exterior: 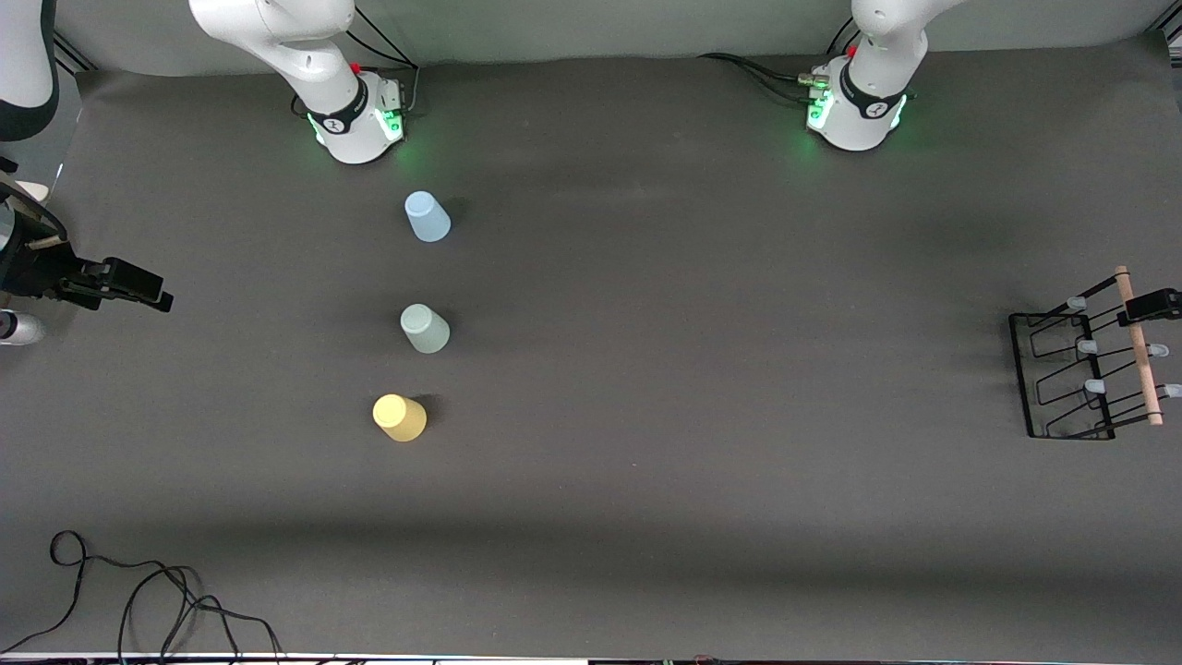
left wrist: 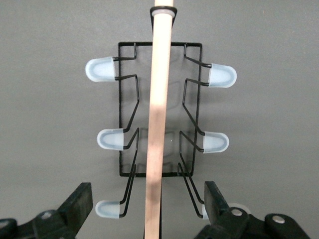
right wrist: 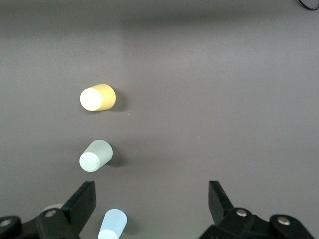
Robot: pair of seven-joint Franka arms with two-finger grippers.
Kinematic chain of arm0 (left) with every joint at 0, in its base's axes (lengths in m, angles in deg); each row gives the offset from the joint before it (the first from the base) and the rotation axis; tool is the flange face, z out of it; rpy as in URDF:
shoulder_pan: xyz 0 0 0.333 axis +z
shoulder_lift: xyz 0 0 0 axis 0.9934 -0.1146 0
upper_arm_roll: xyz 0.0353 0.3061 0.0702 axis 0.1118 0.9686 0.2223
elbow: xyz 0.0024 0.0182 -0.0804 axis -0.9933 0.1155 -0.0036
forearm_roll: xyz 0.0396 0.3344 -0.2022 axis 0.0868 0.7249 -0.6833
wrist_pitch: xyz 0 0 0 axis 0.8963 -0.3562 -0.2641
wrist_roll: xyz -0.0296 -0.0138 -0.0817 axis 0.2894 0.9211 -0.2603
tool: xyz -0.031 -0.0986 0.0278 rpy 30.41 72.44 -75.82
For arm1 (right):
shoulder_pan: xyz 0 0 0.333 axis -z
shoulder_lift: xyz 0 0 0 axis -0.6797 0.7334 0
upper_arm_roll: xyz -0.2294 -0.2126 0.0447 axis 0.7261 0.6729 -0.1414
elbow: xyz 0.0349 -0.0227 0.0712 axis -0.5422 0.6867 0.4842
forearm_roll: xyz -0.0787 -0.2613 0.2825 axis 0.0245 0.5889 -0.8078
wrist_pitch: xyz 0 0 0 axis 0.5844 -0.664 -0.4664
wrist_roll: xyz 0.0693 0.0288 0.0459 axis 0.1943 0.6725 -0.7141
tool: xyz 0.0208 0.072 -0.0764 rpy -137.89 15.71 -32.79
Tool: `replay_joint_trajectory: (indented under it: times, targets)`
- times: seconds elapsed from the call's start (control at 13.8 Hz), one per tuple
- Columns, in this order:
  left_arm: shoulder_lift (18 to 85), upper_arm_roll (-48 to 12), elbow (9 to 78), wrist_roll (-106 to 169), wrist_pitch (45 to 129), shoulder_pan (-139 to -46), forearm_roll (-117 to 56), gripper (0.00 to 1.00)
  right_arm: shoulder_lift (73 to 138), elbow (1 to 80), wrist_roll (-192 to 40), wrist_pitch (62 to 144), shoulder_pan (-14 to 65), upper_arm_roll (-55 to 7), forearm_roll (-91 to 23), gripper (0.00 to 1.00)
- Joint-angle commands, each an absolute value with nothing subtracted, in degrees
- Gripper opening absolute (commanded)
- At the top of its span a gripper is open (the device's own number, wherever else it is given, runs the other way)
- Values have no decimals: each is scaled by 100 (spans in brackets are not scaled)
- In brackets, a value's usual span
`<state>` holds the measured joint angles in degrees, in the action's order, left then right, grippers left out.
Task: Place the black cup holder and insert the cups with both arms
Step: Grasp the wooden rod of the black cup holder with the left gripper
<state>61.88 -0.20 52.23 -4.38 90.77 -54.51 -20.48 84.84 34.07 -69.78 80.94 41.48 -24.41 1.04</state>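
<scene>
1. Three cups stand upside down in a row on the dark table [exterior: 646,369], toward the right arm's end. None touch each other.
2. Right gripper [exterior: 138,286] hangs over the table edge at the right arm's end, well apart from the cups. Fingers [right wrist: 82,201] spread wide, nothing between them.
3. Blue cup [exterior: 428,217] is farthest from the front camera, near the right arm's base [exterior: 355,115].
4. Grey-green cup [exterior: 425,329] sits in the middle of the row.
5. Yellow cup [exterior: 400,417] is nearest the front camera.
6. Loose black cable [exterior: 138,591] lies on the table, nearer the front camera than the cups, at the right arm's end.
7. Left arm's base [exterior: 859,106] glows green, same as the other base. Small logo on each base band, not readable.
8. Black wire rack [exterior: 1062,379] stands on the table at the left arm's end, with a pale wooden rod [left wrist: 158,124] along its middle and pale-tipped pegs [left wrist: 102,68] on both sides.
9. Left gripper [exterior: 1154,305] is over the rack, fingers [left wrist: 79,204] released and wide, one on each side of the rod, not touching it.
10. No readable writing on the cups or rack.
</scene>
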Motion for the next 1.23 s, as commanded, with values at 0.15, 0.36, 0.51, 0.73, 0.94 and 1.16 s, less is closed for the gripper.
replay_joint_trajectory:
  times: [0.15,0.36,0.51,0.73,0.94,1.16]
  targets:
    - [6090,-5,5339,-455,9324,-5564,-1991,96,8372,3488,-7002,8104,4072,-2462,223,100]
    - [6072,-5,5321,-499,9411,-5573,-1973,57,8380,3488,-7002,8104,4071,-2462,223,100]
    - [6037,-5,5295,-517,9438,-5547,-1973,0,8380,3479,-7002,8104,4071,-2462,223,100]
    - [6046,-5,5269,-517,9447,-5547,-1973,0,8380,3479,-7002,8104,4072,-2462,223,100]
    - [6168,-14,5155,-473,9333,-5538,-2026,0,8380,3479,-7002,8104,4080,-2462,223,100]
    - [6379,-31,4542,-420,8703,-5555,-2087,0,8380,3479,-7002,8104,4080,-2462,223,100]
